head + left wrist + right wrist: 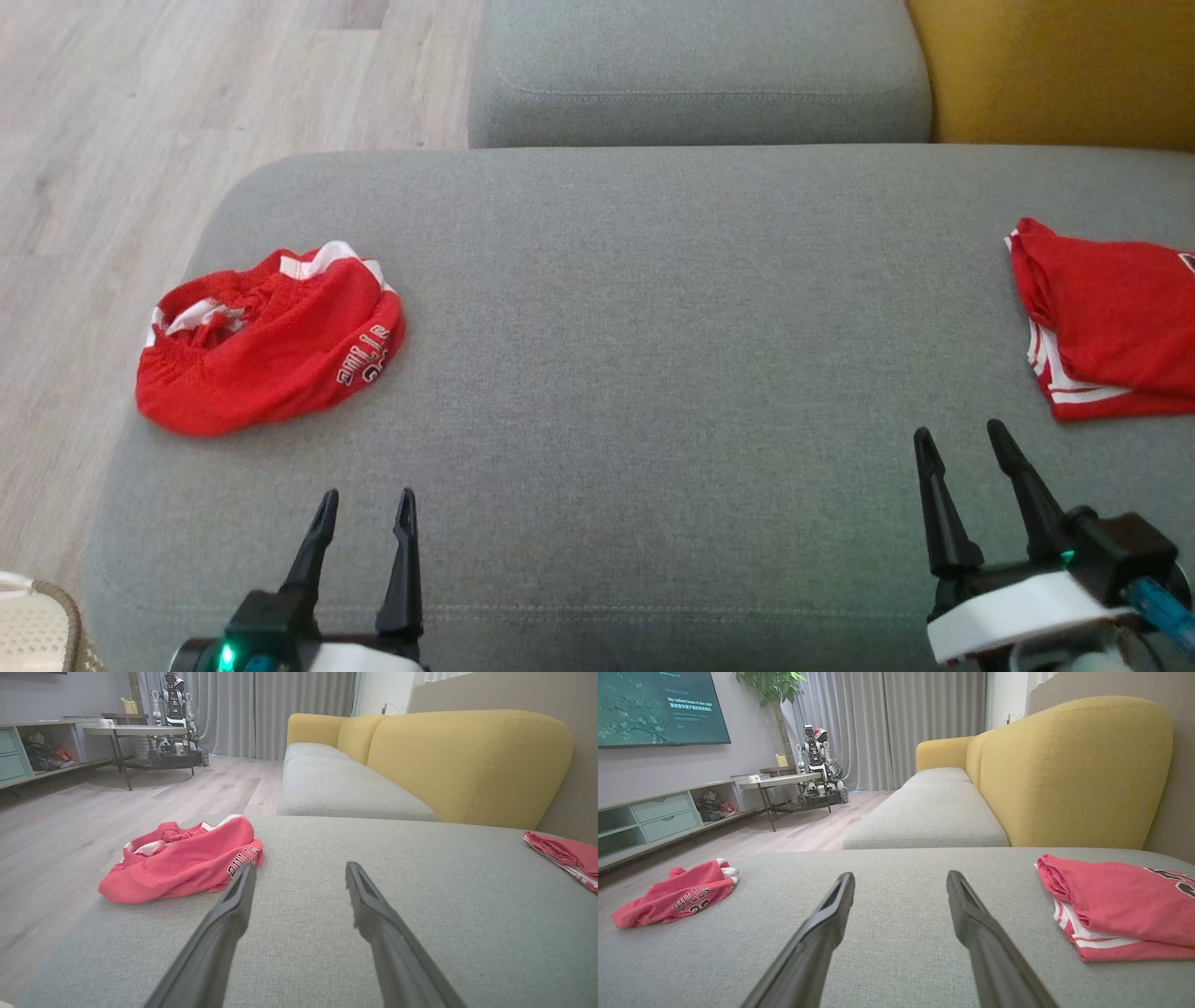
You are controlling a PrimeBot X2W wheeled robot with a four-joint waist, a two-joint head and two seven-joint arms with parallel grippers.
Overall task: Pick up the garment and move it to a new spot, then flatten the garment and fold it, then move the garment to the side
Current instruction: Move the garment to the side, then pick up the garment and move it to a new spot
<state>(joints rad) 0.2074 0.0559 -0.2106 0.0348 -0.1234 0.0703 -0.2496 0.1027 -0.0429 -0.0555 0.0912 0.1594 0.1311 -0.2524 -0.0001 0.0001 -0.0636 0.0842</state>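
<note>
Head view: crumpled garment (269,341), centre left of frame.
Your left gripper (366,497) (open, like the right gripper (960,429)) sits nearest, below-right of it.

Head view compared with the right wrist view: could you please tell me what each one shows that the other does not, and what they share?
Head view adds the open left gripper from above and a pale basket's rim. Right wrist view adds the wall-mounted screen, another wheeled robot and grey curtains. Both share the crumpled red jersey garment, the folded red garment and the grey fabric cushion.
</note>
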